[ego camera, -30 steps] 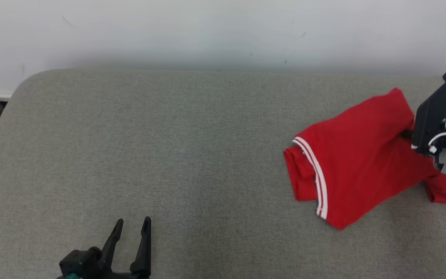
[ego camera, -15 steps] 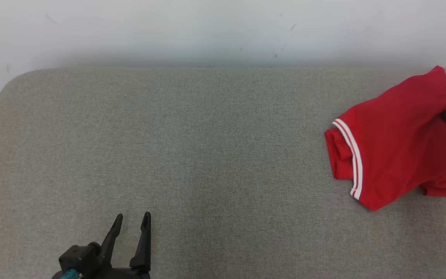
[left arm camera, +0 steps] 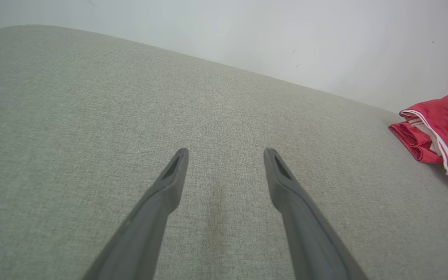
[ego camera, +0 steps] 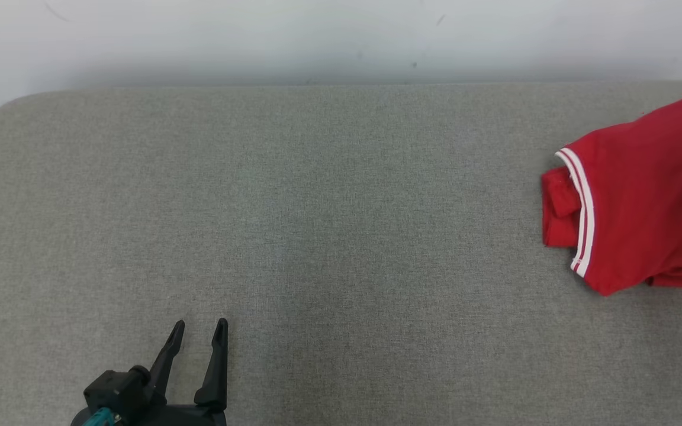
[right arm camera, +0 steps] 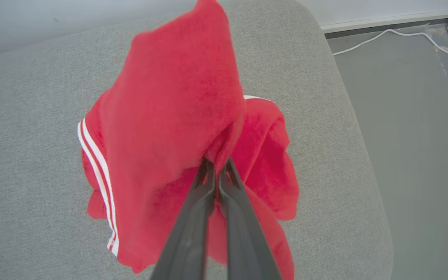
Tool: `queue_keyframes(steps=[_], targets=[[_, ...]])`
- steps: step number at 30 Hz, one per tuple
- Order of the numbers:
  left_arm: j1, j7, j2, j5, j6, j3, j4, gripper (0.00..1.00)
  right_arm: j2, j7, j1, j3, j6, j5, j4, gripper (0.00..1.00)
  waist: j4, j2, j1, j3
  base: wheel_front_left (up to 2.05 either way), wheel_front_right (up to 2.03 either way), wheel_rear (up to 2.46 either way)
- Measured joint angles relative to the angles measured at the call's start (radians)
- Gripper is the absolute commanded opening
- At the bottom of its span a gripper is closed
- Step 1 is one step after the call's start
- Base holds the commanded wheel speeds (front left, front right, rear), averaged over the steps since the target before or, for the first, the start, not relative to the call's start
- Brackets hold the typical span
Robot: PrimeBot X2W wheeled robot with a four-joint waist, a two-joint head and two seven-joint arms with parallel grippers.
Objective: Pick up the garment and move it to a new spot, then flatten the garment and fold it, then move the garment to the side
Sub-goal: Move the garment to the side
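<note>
Left tool (ego camera: 200, 324): Seen at the lower left of the head view, low over the bench. Its two dark fingers are spread wide, and nothing is held between them. In the left wrist view, bare grey fabric is seen through the gap.

Bench (ego camera: 341, 207): A grey, fabric-covered surface with rounded corners, set against a pale wall (ego camera: 341, 35). Most of its top is taken up by plain weave.

Garment (ego camera: 643, 195): A red piece of clothing, bunched up at the right end of the bench, well apart from the left tool. It is cut off by the right edge of the head view. One edge is trimmed with a double white stripe (ego camera: 584, 201), and a folded red layer is tucked beneath that edge. In the right wrist view, one part is drawn up into a peak while the rest is draped down onto the bench.

Right tool (right arm camera: 217, 161): Its fingers are pressed together, with a fold of the red cloth pinched between the tips.

Floor (right arm camera: 410, 136): Grey, seen beyond the rounded end of the bench in the right wrist view.

Cable (right arm camera: 387, 37): White, laid loosely across the floor near the foot of the wall.
</note>
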Motion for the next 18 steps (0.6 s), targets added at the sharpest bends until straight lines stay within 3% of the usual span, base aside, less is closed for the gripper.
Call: queue_keyframes(steps=[11,18], targets=[[-0.020,0.001,0.010,0.002,-0.008,-0.001,-0.009,1.00,-0.063,0.012,-0.033,-0.011,0.000,-0.125,-0.013,0.00,0.002,0.0000,0.0000,0.035,0.00,0.00,0.00],[-0.039,0.002,0.010,0.002,-0.009,-0.001,-0.014,1.00,-0.062,0.022,-0.038,-0.033,0.000,-0.162,-0.010,0.00,0.008,0.0000,0.0000,0.063,0.00,0.00,0.00]])
